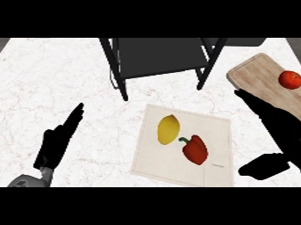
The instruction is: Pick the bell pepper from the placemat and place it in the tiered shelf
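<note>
You've got the bell pepper (195, 150) sitting on the placemat (217, 132), right beside a lemon (168, 129). Your right hand (288, 136) is just right of the placemat, fingers straight, holding nothing. Left hand (57, 143) rests released, well left.

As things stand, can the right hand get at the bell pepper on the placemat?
Probably yes. The right hand is open just right of the placemat, and nothing lies between it and the bell pepper; the lemon sits on the far side.

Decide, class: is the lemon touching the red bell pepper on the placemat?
Apart. The head view shows a strip of bare placemat between the lemon and the bell pepper, whose stem points toward the lemon.
</note>
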